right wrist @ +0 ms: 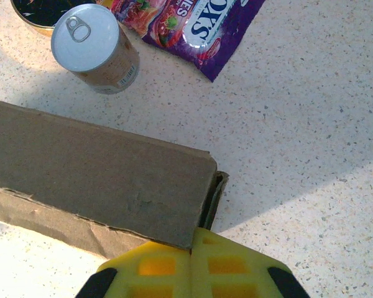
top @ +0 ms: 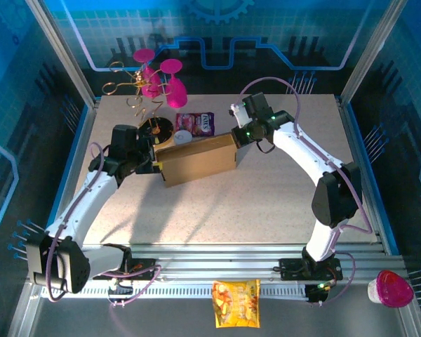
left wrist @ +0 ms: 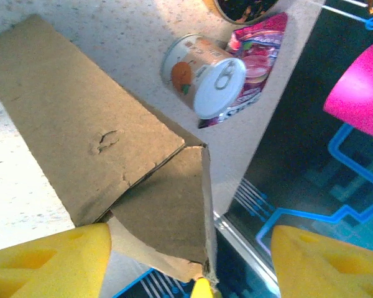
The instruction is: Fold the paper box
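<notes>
The paper box (top: 196, 160) is held up above the middle of the desk (top: 274, 203), a little toward the far side. Its long axis runs left to right, skewed so that the right end sits farther away. The top is open and the hollow inside of the box shows. The left end is unfinished too, where a flap (left wrist: 168, 211) stands ajar from the side wall.

The left gripper (left wrist: 186, 242) is at that end with its jaws spread wide, one finger on each side of the loose flap and closed on nothing (likely placed there to push or tuck the flap in). At the opposite end the right gripper (right wrist: 191, 261) has its fingers closed on the cardboard, holding the box's right end. I judge this to be a brace, so that the box does not move when the left end is worked.

Just beyond the box on the far side are a small can (right wrist: 94, 48) and a purple snack packet (right wrist: 193, 25), near the cardboard but apart from it.
</notes>
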You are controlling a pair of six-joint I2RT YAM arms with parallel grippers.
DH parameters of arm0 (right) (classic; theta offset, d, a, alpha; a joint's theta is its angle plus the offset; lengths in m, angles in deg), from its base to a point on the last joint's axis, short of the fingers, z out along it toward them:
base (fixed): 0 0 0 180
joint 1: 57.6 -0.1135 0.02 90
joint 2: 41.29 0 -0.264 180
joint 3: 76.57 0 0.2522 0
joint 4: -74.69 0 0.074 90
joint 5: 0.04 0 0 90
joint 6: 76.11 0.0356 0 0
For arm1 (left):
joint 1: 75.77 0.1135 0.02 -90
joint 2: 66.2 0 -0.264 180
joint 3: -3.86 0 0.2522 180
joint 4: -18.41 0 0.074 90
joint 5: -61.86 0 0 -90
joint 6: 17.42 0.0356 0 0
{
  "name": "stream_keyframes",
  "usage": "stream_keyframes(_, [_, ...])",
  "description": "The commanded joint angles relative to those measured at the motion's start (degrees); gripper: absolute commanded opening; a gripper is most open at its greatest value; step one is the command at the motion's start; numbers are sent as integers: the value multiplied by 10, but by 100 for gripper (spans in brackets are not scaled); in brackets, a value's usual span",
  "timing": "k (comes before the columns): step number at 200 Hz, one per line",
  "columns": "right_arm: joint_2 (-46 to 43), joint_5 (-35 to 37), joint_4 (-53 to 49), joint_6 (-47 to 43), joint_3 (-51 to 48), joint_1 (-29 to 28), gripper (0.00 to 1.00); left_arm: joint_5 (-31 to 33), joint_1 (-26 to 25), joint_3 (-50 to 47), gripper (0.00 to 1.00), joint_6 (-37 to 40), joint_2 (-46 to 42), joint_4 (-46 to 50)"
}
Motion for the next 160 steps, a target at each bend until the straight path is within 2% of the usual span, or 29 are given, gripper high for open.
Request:
stream_keyframes(1, [1,-18,-36,-7,-5,-5,0,-29,-1,40,72,54,15,117])
stream_keyframes(17, [1,-17,-37,-8,-5,-4,0,-22,5,79,74,82,26,177])
stream_keyframes(76, [2,-19,-39,-8,-4,-2,0,-23,25,128,76,88,21,215])
stream_keyframes(93, [1,-20,-40,-8,-4,-1,0,-46,23,116,78,69,22,203])
stream_keyframes(118, [1,-22,-39,-7,-5,-1,0,-66,12,67,83,16,19,132])
stream_keyframes(160, [0,-24,-40,-7,-5,-1,0,-69,3,56,80,-5,46,98])
